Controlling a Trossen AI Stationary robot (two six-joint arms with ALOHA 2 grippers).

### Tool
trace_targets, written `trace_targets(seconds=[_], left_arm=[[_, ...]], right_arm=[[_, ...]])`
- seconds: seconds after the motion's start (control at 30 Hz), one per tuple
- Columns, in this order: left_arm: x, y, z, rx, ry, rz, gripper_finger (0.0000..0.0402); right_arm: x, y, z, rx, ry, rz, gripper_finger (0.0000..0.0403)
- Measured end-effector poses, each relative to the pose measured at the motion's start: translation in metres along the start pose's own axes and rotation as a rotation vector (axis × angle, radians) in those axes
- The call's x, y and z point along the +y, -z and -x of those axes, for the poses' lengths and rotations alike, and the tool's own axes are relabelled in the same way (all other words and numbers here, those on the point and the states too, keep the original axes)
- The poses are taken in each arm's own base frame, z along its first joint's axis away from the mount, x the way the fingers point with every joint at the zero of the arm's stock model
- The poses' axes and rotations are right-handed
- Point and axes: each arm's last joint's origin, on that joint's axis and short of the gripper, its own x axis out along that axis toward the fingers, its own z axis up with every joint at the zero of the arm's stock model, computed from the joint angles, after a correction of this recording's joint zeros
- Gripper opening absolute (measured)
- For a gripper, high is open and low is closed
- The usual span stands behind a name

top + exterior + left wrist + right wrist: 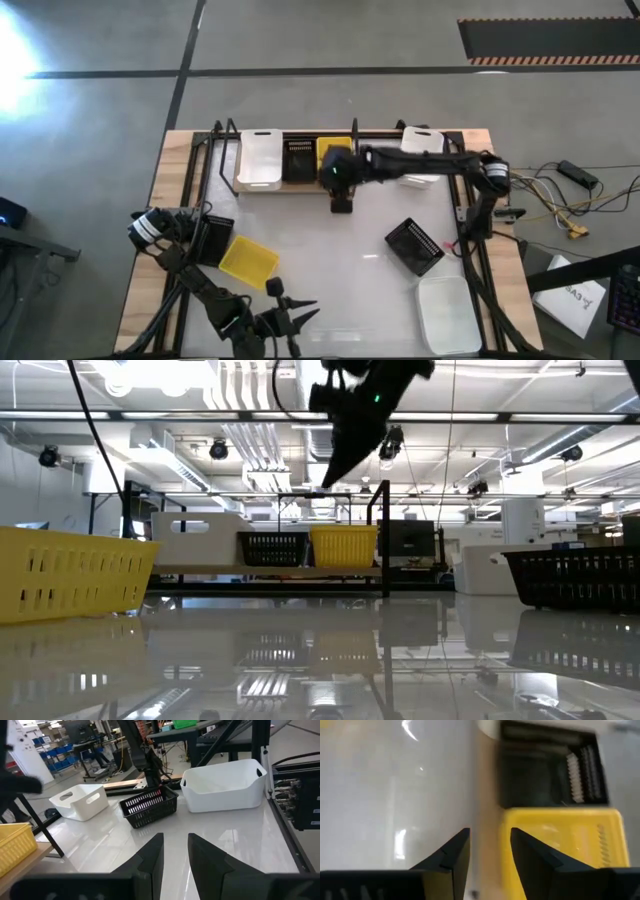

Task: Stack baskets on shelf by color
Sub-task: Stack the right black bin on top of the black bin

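The shelf (290,187) stands along the table's far edge and holds a white basket (258,160), a black basket (299,160) and a yellow basket (333,150) side by side. My right gripper (342,200) hangs open and empty above the shelf's near edge, beside the yellow basket (560,845); it also shows high in the low view (335,470). My left gripper (290,310) is open and empty near the table's near edge, as the left wrist view (175,855) shows. A yellow basket (247,258) and a black basket (414,246) rest on the table.
A white basket (447,315) sits at the near right. Another white basket (420,140) lies at the far right, partly under my right arm. A dark object (210,240) lies beside the loose yellow basket. The shelf's black posts (384,540) rise at its edge.
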Motion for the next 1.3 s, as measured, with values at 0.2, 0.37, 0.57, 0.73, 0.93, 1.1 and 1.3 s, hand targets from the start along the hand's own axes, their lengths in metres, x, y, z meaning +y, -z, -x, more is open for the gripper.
trace_targets(seconds=[0.2, 0.37, 0.57, 0.73, 0.93, 1.1, 1.3], left_arm=[[-0.002, 0.000, 0.004, -0.001, 0.011, 0.019, 0.0072], [-0.003, 0.001, 0.006, -0.001, 0.017, 0.017, 0.0072], [0.001, 0.000, -0.002, 0.004, 0.004, 0.012, 0.0072], [0.015, -0.009, -0.036, 0.022, 0.014, 0.052, 0.0072], [0.050, -0.019, -0.103, 0.083, 0.189, 0.120, 0.0072], [0.070, -0.012, -0.140, 0.101, 0.148, -0.003, 0.0072], [0.075, -0.007, -0.164, 0.153, 0.190, -0.043, 0.0072]], right_arm=[[0.095, 0.012, 0.014, -0.117, -0.097, 0.121, 0.0104], [0.188, 0.047, 0.033, -0.245, -0.105, 0.173, 0.0077], [0.285, 0.100, 0.059, -0.383, -0.112, 0.220, 0.0051], [0.330, 0.138, 0.093, -0.468, -0.030, 0.177, 0.0038], [0.354, 0.169, 0.135, -0.623, 0.061, 0.148, 0.0034], [0.357, 0.186, 0.160, -0.696, 0.075, 0.092, 0.0034], [0.333, 0.197, 0.172, -0.623, -0.012, -0.153, 0.0033]])
